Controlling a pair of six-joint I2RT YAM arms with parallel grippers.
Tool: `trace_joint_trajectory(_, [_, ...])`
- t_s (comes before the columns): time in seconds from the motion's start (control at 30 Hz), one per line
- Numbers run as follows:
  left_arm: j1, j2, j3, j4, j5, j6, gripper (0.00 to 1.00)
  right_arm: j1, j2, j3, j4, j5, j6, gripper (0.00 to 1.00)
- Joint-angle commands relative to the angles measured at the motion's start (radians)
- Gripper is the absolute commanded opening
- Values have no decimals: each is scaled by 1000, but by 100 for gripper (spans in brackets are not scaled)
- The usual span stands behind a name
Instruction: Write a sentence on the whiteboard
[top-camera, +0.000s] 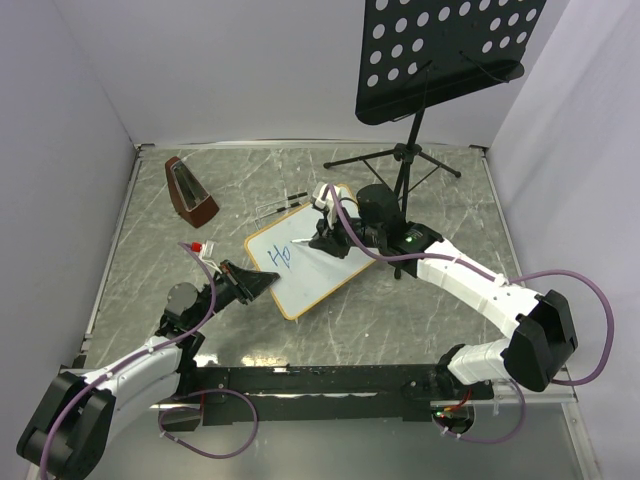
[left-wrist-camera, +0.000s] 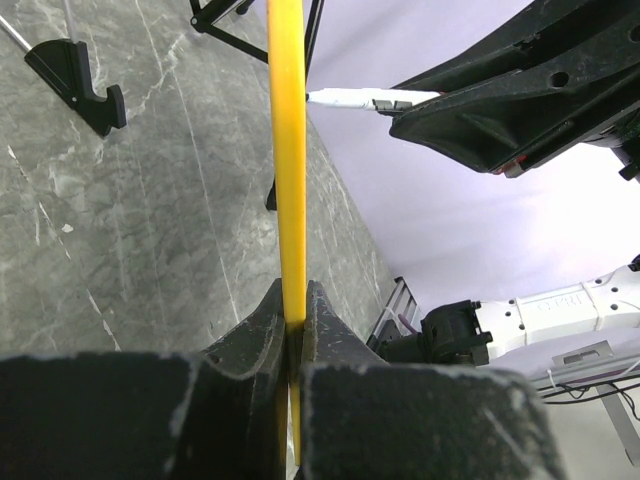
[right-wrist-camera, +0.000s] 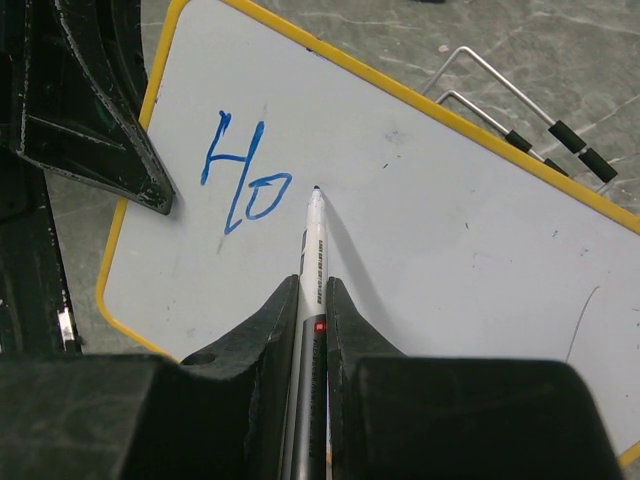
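- Two blue letters, "Ho", were all of the sentence (right-wrist-camera: 243, 180) that showed. In the top view they were small and hard to read (top-camera: 280, 256).
- The whiteboard (top-camera: 310, 265) was held diagonally above mid-table between the two arms. The right wrist view cut off its far corners (right-wrist-camera: 450, 220).
- The left wrist view showed the whiteboard edge-on, as a smooth yellow strip (left-wrist-camera: 287, 150), with its writing face hidden.
- The left gripper (left-wrist-camera: 292, 300) had its black fingers pressed shut on that frame edge. From above it met the board's near-left side (top-camera: 262, 283).
- The right gripper (right-wrist-camera: 312, 300) was clamped on a slim white marker (right-wrist-camera: 314, 260), its blue tip just right of the "o". Whether the tip touched the board could not be told.
- Only the top view took in the music stand's black perforated plate and a brown pyramid-shaped metronome (top-camera: 190, 190) at far left.
- The table (top-camera: 400, 320) had a grey, veined, marble-like surface.
- A thin wire rack (right-wrist-camera: 520, 120) with black sleeves lay beside the board's far edge and was partly cropped.
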Motion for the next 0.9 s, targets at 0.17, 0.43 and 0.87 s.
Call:
trace_joint_trajectory(0.17, [4,-2,19,188,33,-25,1,-3,1,29,25,-14,6,0])
trace_joint_trajectory(0.43, [7,-7,24,200,21,-32,1,-3,-5,-1,-2,-23,-11,0])
trace_joint_trajectory(0.87, [35,-34,31,171,1,-34,1,-2,-42,-63,-54,-63,-28,0])
